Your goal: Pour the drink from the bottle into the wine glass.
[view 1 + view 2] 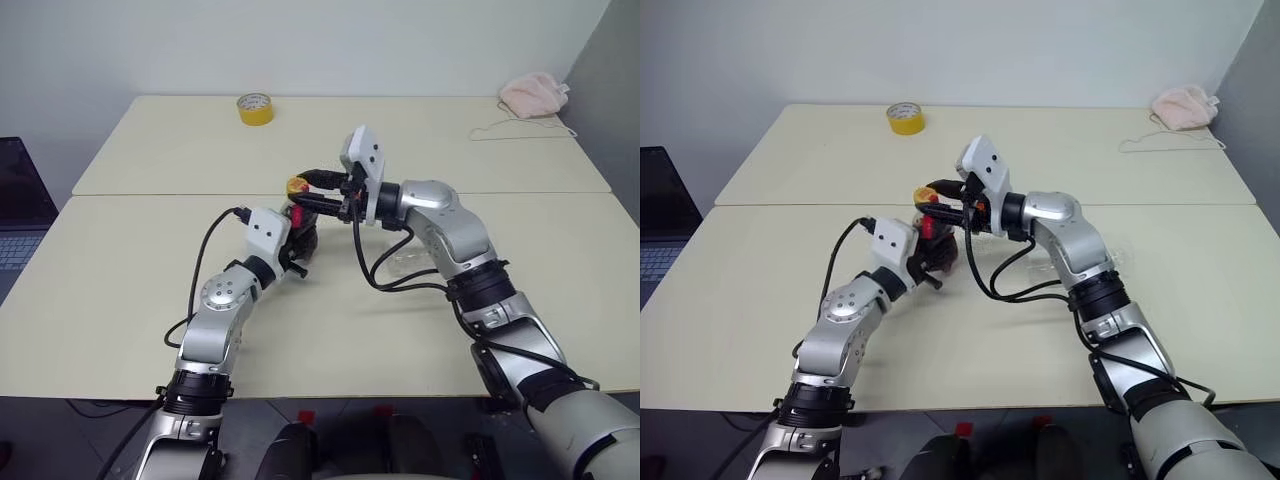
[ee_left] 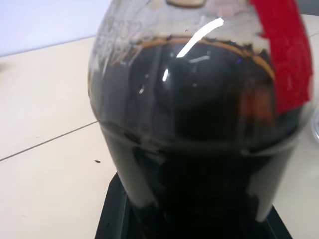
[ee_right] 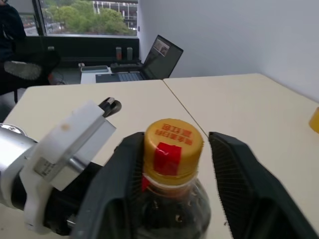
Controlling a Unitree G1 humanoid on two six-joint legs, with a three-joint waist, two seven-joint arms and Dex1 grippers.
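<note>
A yellow tape roll (image 1: 255,109) (far edge) and pink cloth (image 1: 533,95) sit on the table (image 1: 120,290).

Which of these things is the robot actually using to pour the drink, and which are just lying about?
In use:
bottle, held upright in the left gripper
its yellow cap, between the right gripper's open fingers
drink, dark, inside the bottle
wine glass, barely visible behind the right arm

Lying about:
tape roll
pink cloth
cord
laptop
</note>
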